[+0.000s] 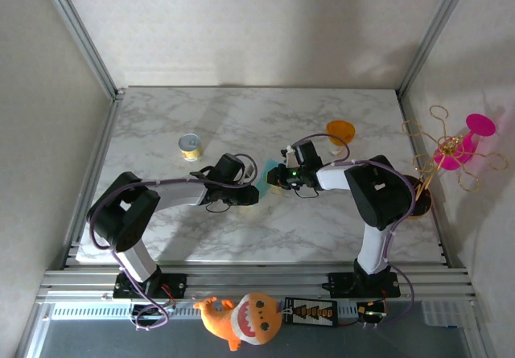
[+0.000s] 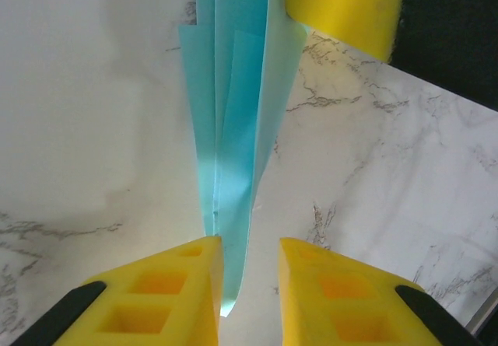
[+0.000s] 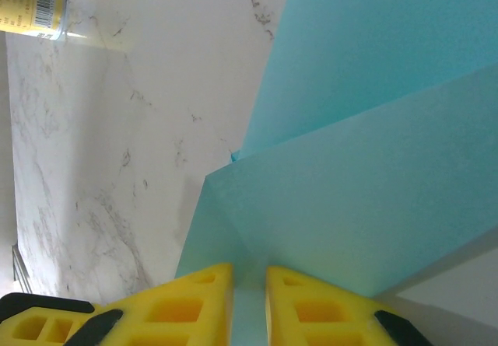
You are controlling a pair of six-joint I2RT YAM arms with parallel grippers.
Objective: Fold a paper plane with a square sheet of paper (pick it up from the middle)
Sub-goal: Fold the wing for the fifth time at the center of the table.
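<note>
The teal-blue paper (image 1: 263, 183) is held up over the middle of the marble table, between the two grippers. In the left wrist view it is a paper plane (image 2: 233, 128): several folded layers that narrow to a point. That point hangs between the fingers of my left gripper (image 2: 250, 256), lying against the left finger. A gap of bare table shows on the other side, so the jaws stand open. My right gripper (image 3: 249, 280) is part open around a creased edge of the paper (image 3: 366, 183). One of its yellow fingers (image 2: 346, 8) shows at the far end of the plane.
A small yellow can (image 1: 191, 146) stands at the back left of the table (image 1: 241, 229), also in the right wrist view (image 3: 35, 4). An orange cup (image 1: 340, 130) stands at the back right. A pink and gold wire ornament (image 1: 455, 149) stands past the right edge.
</note>
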